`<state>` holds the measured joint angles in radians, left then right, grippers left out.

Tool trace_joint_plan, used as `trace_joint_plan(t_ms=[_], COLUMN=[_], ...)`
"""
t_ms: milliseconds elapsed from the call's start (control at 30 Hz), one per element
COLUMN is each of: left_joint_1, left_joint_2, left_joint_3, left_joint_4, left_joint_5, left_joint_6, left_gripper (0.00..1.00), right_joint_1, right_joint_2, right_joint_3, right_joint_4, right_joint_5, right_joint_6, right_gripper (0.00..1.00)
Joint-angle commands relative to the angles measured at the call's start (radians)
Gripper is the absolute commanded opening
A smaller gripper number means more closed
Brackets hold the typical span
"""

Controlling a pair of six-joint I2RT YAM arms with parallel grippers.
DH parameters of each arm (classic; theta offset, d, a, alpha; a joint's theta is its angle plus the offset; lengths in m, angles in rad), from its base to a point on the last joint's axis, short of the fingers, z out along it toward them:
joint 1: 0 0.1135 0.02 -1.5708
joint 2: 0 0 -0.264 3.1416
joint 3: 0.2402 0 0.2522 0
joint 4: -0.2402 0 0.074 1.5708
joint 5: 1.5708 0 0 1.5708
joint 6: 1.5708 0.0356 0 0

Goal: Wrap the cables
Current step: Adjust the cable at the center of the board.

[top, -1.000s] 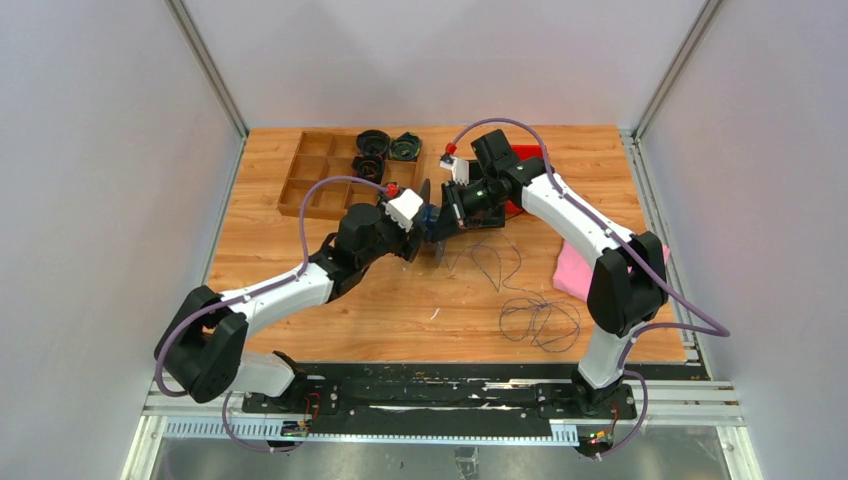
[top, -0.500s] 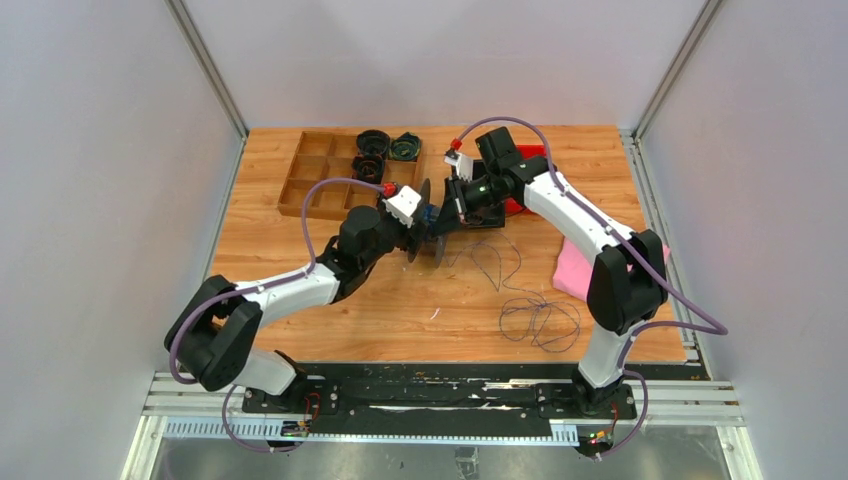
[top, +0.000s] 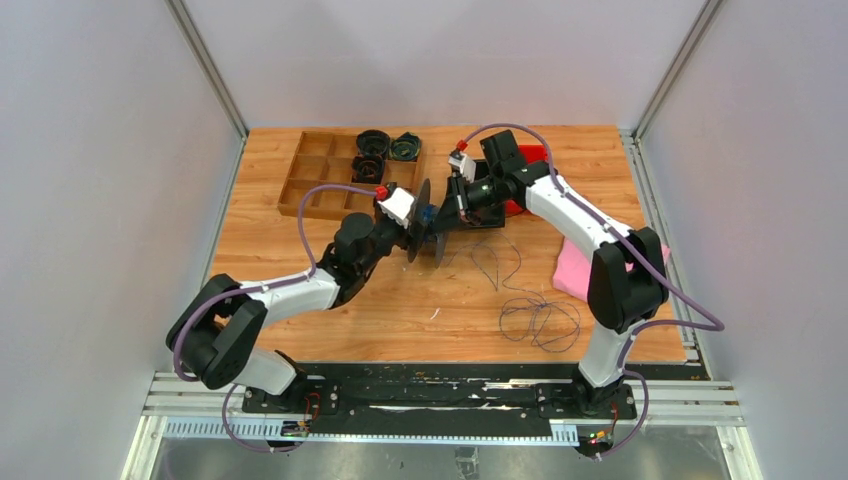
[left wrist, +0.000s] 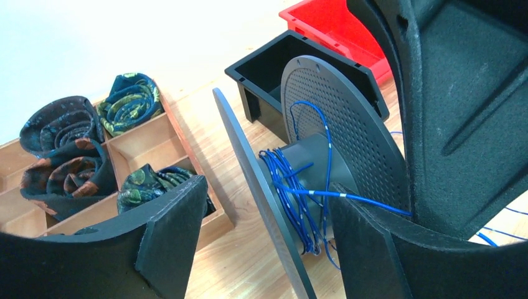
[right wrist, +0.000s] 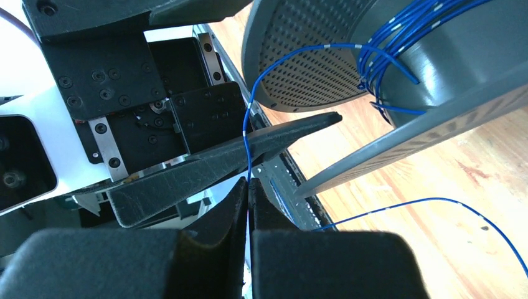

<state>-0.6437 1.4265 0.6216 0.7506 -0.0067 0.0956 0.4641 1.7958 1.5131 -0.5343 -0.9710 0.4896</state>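
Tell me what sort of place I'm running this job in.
Probably a robot test cell in a lab: a wooden table boxed in by plain white panels on metal posts, with two arms bolted to a rail at its near edge.

The spool (top: pixel 428 222) stands on edge mid-table, hemmed in by the left arm (top: pixel 290 290) and right arm (top: pixel 580 225) — no passage there. Behind it sit a black bin (left wrist: pixel 248 99) and a red bin (left wrist: pixel 324 28); a wooden tray (top: pixel 312 168) fills the far left. Loose cables (top: pixel 540 322) and a pink cloth (top: pixel 570 272) clutter the near right — bare table (top: pixel 400 300) shows near centre.
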Motion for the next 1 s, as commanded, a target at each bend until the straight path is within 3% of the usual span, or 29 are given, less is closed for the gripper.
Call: trace_joint_plan(t_ms=[0, 333, 500, 767, 967], left_joint_1=[-0.005, 0.053, 0.058, 0.059, 0.059], left_joint_2=[0.0, -0.086, -0.127, -0.112, -0.077], left_joint_3=[-0.04, -0.119, -0.163, -0.197, -0.223], left_joint_4=[0.096, 0.121, 0.115, 0.169, 0.258], left_joint_5=[0.002, 0.224, 0.227, 0.221, 0.171], left_joint_6=[0.01, 0.112, 0.194, 0.194, 0.172], left_gripper=[0.76, 0.87, 0.88, 0.88, 0.9], right_joint_1=[-0.018, -0.018, -0.016, -0.016, 0.002], right_joint_2=[-0.019, -0.128, -0.136, -0.103, -0.103], right_joint_3=[-0.072, -0.279, -0.29, -0.293, -0.324], right_joint_4=[0.095, 0.404, 0.449, 0.436, 0.531], right_joint_5=[-0.059, -0.133, -0.144, -0.122, -0.142], right_joint_6=[0.099, 0.328, 0.354, 0.335, 0.413], right_gripper=[0.01, 0.01, 0.01, 0.01, 0.01])
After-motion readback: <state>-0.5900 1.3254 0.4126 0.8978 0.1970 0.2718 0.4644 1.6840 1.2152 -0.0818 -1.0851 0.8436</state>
